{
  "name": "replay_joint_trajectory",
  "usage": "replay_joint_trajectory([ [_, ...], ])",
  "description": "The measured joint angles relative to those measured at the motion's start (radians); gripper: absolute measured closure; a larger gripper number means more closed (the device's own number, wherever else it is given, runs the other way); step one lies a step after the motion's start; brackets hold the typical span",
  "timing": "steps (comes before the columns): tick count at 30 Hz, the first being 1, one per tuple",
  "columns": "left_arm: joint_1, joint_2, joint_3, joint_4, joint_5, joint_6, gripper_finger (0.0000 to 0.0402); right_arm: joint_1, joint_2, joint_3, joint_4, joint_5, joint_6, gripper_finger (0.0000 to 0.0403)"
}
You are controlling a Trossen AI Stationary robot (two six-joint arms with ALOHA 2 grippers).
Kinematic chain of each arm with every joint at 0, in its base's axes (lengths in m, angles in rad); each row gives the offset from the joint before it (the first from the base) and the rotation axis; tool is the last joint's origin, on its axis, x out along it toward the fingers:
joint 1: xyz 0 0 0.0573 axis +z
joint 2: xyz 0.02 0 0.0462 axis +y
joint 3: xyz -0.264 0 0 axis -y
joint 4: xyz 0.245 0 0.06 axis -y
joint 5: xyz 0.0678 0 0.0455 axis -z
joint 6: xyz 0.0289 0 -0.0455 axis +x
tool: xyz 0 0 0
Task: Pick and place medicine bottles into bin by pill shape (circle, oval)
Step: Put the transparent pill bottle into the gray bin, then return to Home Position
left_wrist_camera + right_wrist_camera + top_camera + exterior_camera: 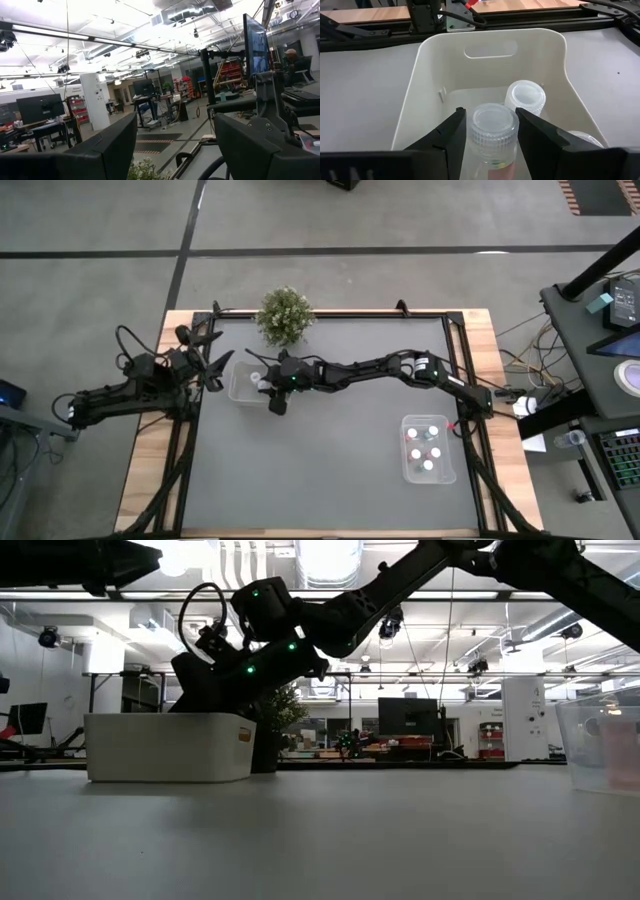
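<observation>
Dark jointed arms (370,368), green indicator lights.

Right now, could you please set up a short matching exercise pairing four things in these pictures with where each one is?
Things:
1. right claw
2. left claw
3. clear plastic bin
4. green potted plant

Places:
A. at the table's far edge
B. near the table's right edge, holding several white-capped bottles
C. over the white plastic bin, open around a clear-capped medicine bottle
D. over the table's left edge, beside the white bin

Pairs: 1-C, 2-D, 3-B, 4-A
</observation>
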Motion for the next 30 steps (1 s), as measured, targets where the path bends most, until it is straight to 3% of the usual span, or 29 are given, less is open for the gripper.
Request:
replay_joint_trajectory([
  [9,0.000,-0.002,0.000,0.000,0.000,0.001,0.0156,0.000,0.000,0.000,-0.004,0.000,0.001,0.0212],
  [20,0.000,-0.001,0.000,0.000,0.000,0.001,0.0156,0.001,-0.021,-0.001,-0.016,-0.003,-0.012,0.0209],
  [26,0.000,0.000,0.000,-0.001,0.000,0.001,0.0156,0.010,-0.105,-0.001,-0.101,-0.002,-0.092,0.0209],
  [30,0.000,0.000,-0.001,-0.002,0.001,0.001,0.0156,0.029,-0.224,-0.017,-0.274,-0.002,-0.192,0.0211],
])
